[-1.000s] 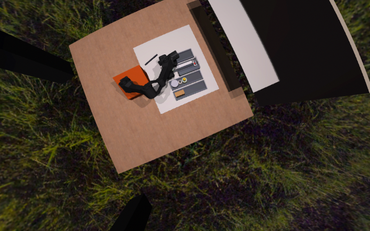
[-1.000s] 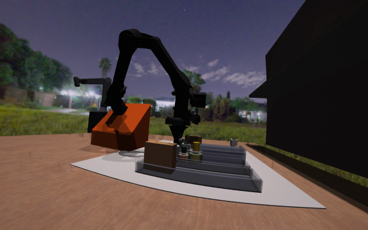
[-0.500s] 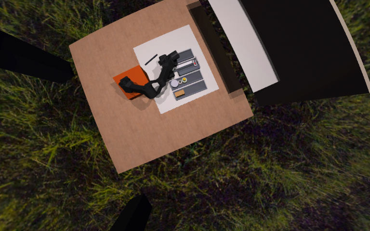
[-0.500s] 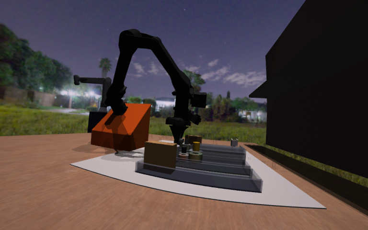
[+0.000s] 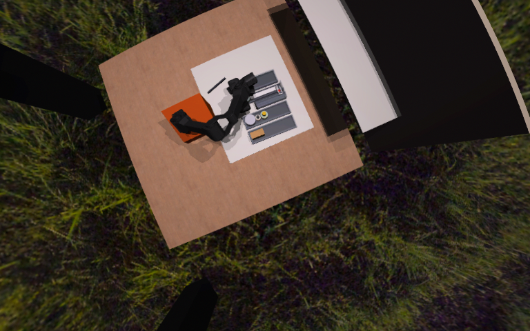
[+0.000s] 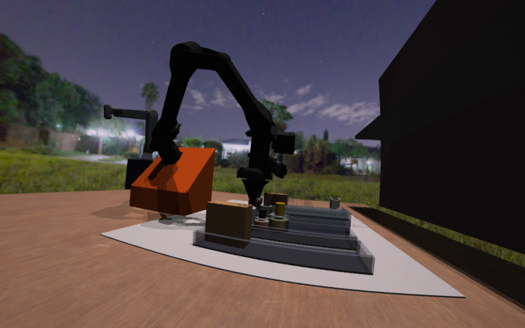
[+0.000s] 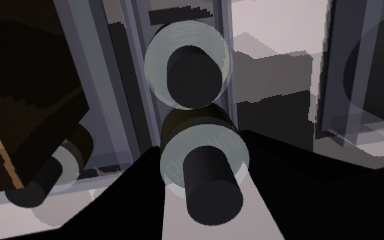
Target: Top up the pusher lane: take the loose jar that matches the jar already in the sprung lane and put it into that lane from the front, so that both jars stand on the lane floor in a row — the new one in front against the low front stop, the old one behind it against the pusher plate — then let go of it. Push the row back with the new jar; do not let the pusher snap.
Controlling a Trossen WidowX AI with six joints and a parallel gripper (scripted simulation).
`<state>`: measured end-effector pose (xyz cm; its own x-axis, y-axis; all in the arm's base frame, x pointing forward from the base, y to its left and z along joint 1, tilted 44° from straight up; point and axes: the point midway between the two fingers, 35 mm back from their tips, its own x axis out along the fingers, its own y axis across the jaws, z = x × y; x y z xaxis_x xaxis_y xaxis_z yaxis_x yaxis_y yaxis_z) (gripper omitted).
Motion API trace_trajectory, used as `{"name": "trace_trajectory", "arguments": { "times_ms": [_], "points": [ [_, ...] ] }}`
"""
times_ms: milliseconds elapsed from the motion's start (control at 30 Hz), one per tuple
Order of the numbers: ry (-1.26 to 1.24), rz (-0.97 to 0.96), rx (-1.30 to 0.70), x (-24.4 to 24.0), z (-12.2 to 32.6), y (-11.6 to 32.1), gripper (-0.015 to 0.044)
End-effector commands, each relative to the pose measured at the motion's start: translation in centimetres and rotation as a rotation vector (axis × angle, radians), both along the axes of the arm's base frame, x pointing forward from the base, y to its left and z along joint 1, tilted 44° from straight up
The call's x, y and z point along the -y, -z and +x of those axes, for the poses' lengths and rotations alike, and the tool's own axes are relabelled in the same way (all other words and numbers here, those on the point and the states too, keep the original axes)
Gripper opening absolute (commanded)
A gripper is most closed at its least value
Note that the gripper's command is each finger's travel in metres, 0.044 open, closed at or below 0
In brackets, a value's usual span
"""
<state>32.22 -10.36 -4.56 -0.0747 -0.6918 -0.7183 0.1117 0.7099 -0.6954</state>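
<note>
My gripper (image 7: pixel 200 147) (image 6: pixel 255 197) (image 5: pixel 250 97) is shut on a clear jar with a dark lid (image 7: pixel 207 167). It holds the jar upright at the front end of the sprung lane (image 5: pixel 270 98) (image 6: pixel 317 221). A matching clear jar with a dark lid (image 7: pixel 189 67) stands in that lane right behind the held jar; the two look to be touching. The pusher plate (image 5: pixel 279 92) (image 6: pixel 334 202) shows near the lane's far end. The top and exterior views hide the held jar behind the arm and other things.
The lane rack has several grey lanes on a white mat (image 5: pixel 219 69) (image 6: pixel 387 270). A cardboard box (image 5: pixel 257 134) (image 6: pixel 228 220) fills the nearest lane's front. A yellow jar (image 5: pixel 263 114) (image 6: pixel 279 208) and a white disc (image 5: pixel 250 119) sit beside it. A dark box (image 7: pixel 35 85) stands left. An orange block (image 5: pixel 191 107) (image 6: pixel 173 182) carries the arm.
</note>
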Motion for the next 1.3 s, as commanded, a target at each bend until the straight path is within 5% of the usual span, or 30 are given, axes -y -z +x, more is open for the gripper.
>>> {"name": "trace_trajectory", "arguments": {
  "times_ms": [0,1267],
  "points": [
    [-0.003,-0.005,0.028,0.16,0.82,-0.16,0.0000],
    [-0.003,-0.005,0.028,1.03,0.62,0.74,0.0000]
  ]
}}
